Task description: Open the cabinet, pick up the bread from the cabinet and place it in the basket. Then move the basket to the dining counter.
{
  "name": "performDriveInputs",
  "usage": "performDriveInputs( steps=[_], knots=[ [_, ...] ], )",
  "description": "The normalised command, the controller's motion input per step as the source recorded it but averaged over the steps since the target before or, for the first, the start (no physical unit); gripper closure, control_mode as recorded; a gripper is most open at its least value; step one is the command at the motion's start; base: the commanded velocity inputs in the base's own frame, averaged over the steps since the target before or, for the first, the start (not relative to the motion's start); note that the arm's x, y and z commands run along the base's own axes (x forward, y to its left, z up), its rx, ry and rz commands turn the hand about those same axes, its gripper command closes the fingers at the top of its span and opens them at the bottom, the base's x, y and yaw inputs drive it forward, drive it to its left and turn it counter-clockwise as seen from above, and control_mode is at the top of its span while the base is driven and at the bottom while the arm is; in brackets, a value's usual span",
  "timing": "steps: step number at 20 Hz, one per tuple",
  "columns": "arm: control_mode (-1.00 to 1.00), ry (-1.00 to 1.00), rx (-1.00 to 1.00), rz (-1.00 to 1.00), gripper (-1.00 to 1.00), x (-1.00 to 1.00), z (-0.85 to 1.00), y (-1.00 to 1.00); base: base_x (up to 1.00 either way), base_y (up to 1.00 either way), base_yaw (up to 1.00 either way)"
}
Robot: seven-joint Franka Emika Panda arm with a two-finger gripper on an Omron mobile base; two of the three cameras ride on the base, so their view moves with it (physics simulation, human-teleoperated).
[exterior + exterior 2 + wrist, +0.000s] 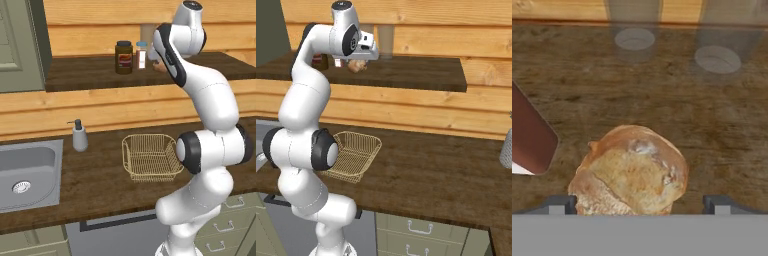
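Observation:
The cabinet's sage door [20,45] stands closed at the left, beside the open dark wooden shelf [421,75]. The bread [632,170], a round tan roll, rests on that shelf and lies between my two finger tips in the hand view. My gripper [639,205] is open, with one finger on each side of the roll and no grip on it. From the right base camera the bread [358,66] peeks out just below the hand. The pale gold wire basket [150,157] [353,152] sits empty on the worktop below. The dining counter is out of view.
A dark jar [124,57] and a small spice bottle [142,55] stand on the shelf left of the hand. Two clear glasses [634,39] [717,59] stand behind the bread. A soap dispenser [79,136] and a steel sink [30,170] lie left of the basket.

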Motion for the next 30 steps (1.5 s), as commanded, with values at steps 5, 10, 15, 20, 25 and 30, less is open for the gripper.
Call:
performDriveInputs(
  steps=[5, 10, 15, 20, 25, 30],
  knots=[
    [-1.00, 0.00, 0.00, 0.00, -1.00, -0.17, -0.02, 0.09, 0.00, 0.00, 0.00],
    [-1.00, -0.01, 0.00, 0.00, -1.00, -0.07, 0.00, 0.09, 0.00, 0.00, 0.00],
    [-1.00, -0.02, 0.00, 0.00, -1.00, 0.00, -0.18, 0.00, 0.00, 0.00, 0.00],
    [-1.00, -0.01, 0.00, 0.00, -1.00, 0.00, -0.28, 0.00, 0.00, 0.00, 0.00],
    [-1.00, -0.04, 0.00, 0.00, -1.00, 0.00, -0.24, 0.00, 0.00, 0.00, 0.00],
    [-1.00, -0.08, 0.00, 0.00, -1.00, 0.01, -0.04, 0.00, 0.00, 0.00, 0.00]
  ],
)
